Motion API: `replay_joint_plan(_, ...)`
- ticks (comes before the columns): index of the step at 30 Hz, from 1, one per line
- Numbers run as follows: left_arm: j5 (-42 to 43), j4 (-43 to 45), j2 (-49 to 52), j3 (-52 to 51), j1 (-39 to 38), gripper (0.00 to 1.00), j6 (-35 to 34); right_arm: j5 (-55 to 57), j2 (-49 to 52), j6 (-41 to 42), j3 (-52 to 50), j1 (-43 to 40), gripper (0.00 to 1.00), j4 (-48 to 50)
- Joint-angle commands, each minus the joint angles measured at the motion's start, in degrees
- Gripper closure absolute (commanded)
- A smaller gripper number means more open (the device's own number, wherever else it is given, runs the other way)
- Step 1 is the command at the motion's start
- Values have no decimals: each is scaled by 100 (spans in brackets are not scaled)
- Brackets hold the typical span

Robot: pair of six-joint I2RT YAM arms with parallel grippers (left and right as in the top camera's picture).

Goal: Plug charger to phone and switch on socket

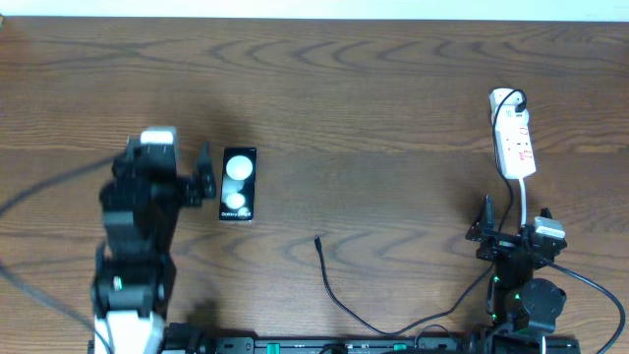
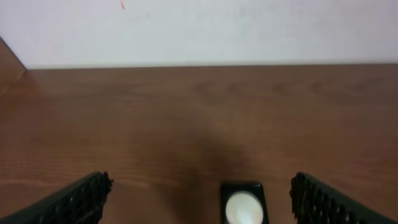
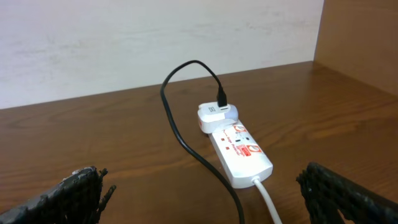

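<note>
The black phone lies flat at the left of the table, its two white circles facing up. My left gripper hovers over it, open and holding nothing. In the left wrist view the phone's top end shows between the wide-apart fingers, nearer the right one. The charger cable's plug tip lies loose mid-table, and the cable loops toward the front edge. The white socket strip lies at the right with the charger's adapter in it. My right gripper stands open just short of the socket, with the black cable running between its fingers.
The strip's white cord runs back between the right fingers toward the arm base. A pale wall bounds the far table edge. A wooden side panel rises to the right of the strip.
</note>
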Motion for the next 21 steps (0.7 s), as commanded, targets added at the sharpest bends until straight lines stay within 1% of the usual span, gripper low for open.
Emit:
replay_joint_plan(1,-66,-496,990,1029,31,6,138,39,-24,-33,-7,-24,1,-24)
replay_joint_plan(4,-66,-1231,1873,1978,31,6,138,39,-24,-33,-7,-24,1,-24)
replay_joint_plan(10,-66,-3036,3685,4109,17,6,142,39,-24,-33,-7,-24,1,-26)
replay_joint_plan(12,-63,-3602,4183,4656,13,6,203,39,-24,-33,-7,-24,1,-26)
replay_joint_plan(14,-55,-4002,4577,4986,13,6,223,39,-24,-33,-7,-24,1,-24)
replay_joint_plan(21,-44,-4142,5119,5023,13,6,219,39,-24,-33,-7,-24,1,-24)
